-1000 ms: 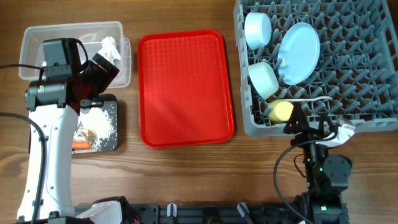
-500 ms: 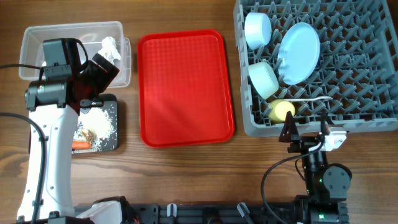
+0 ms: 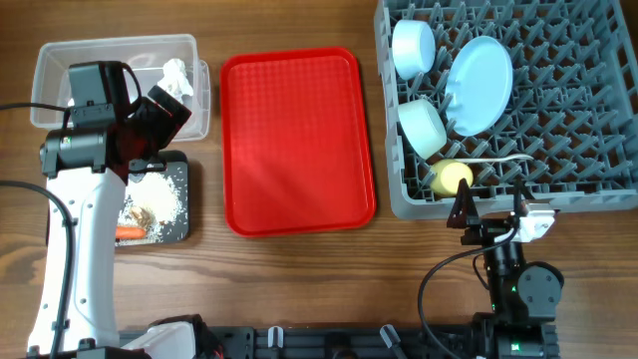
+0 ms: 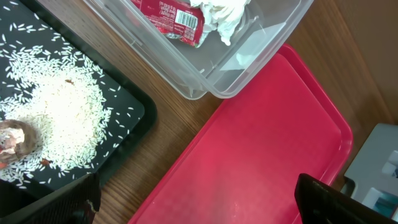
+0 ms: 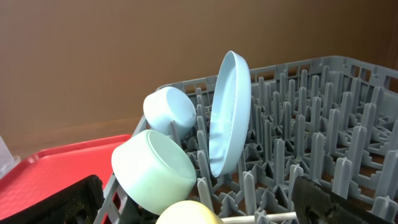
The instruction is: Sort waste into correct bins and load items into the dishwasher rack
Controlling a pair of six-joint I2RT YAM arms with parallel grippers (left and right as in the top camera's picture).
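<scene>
The grey dishwasher rack (image 3: 598, 150) holds the pale blue plate (image 3: 478, 85) on edge, the small pale blue bowl (image 3: 413, 47), the pale green bowl (image 3: 423, 127), the yellow cup (image 3: 451, 178) and the white spoon (image 3: 498, 160). My right gripper (image 3: 493, 214) stands open and empty just outside the rack's front wall, facing the cup (image 5: 186, 214). The clear tub (image 4: 267, 43) contains the red wrapper (image 4: 171, 15) and the tissue (image 4: 221, 14). Rice (image 4: 56, 112), a brown scrap (image 3: 143, 214) and the carrot (image 3: 130, 232) lie in the black tray (image 3: 177, 224). My left gripper (image 3: 171, 112) hangs open and empty between tub and black tray.
A flat red serving tray (image 3: 297, 140) lies bare between the bins and the rack. In the left wrist view its left edge (image 4: 186, 162) runs under my open fingers. Bare wooden table shows along the near edge.
My right gripper has turned a little at the rack's front wall, then stopped. The left arm has not moved.
</scene>
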